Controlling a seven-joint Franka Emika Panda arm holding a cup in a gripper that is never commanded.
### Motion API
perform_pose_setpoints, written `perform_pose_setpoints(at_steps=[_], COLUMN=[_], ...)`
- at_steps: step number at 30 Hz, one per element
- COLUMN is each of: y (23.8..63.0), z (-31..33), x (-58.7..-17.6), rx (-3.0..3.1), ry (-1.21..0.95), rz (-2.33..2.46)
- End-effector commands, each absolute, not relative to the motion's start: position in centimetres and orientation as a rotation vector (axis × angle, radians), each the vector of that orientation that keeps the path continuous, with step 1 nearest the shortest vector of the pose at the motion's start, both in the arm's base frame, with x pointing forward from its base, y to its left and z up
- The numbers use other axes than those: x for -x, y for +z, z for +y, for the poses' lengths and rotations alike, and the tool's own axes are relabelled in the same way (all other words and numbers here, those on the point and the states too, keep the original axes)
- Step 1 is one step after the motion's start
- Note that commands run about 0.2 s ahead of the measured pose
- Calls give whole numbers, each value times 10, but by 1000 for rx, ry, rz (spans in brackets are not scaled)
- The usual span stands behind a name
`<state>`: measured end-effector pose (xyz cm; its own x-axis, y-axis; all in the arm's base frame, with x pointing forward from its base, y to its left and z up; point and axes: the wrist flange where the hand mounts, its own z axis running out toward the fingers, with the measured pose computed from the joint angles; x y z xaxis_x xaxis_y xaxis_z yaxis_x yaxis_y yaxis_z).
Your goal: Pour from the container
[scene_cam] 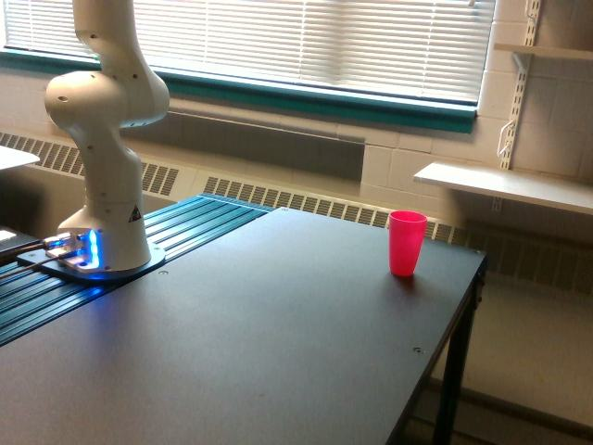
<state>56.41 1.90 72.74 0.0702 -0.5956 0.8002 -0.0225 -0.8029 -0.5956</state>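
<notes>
Exterior view only. The white arm (107, 139) is seen from its base up to the top edge of the frame; the base is bolted at the exterior view's left end of the dark table (278, 352), with blue lights lit at its foot. The gripper is cut off above the frame, so its jaw state cannot be told. The clear container is not seen anywhere in this view. A pink cup (407, 243) is stood upright near the table's far right corner, well apart from the arm. Window blinds (324, 42) are closed behind.
</notes>
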Motion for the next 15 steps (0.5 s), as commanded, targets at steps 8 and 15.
perform_pose_setpoints(at_steps=[8,15], y=[702,678], z=[29,21], x=[-576,-570], rx=[2288,2496], ry=[-1665,-1559], rz=[466,417])
